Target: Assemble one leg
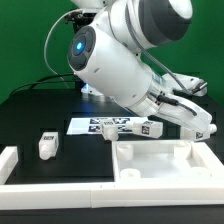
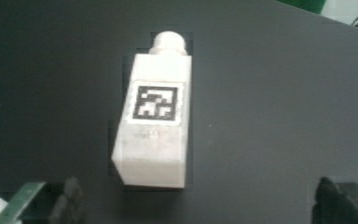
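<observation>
Hanging open above a leg [image 2: 156, 112] lying flat on the black table [image 2: 282, 90], the jaws grip nothing.

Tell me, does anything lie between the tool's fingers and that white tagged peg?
No. In the wrist view, only bare black table separates the open tool from the leg; nothing else lies there.

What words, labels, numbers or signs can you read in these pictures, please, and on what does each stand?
No words, numbers or brands are readable in either view.
On the leg: one black-and-white square tag, a pattern, no letters.
On the marker board: several such tags, too small to make out.
</observation>
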Motion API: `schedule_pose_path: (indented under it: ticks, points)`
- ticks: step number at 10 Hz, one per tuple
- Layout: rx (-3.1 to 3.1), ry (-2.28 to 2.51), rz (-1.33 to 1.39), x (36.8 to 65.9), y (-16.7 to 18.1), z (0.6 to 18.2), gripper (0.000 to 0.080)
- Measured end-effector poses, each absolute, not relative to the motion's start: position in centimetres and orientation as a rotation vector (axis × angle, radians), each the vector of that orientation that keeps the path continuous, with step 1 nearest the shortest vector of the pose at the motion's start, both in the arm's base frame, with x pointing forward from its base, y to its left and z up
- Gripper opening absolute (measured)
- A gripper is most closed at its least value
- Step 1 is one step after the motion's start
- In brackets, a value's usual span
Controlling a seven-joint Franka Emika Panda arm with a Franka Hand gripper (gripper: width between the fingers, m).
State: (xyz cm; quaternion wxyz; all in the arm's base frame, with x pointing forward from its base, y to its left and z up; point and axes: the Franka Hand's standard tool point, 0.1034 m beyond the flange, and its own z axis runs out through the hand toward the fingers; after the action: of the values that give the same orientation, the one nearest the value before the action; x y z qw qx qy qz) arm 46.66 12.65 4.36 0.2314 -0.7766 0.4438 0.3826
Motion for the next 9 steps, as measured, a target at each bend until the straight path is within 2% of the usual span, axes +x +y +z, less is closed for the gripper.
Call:
schedule_pose_path:
  ticks: [9]
  points:
    - [-2.022, 1.278, 1.06, 46.44, 12.67, 4.22, 0.0649]
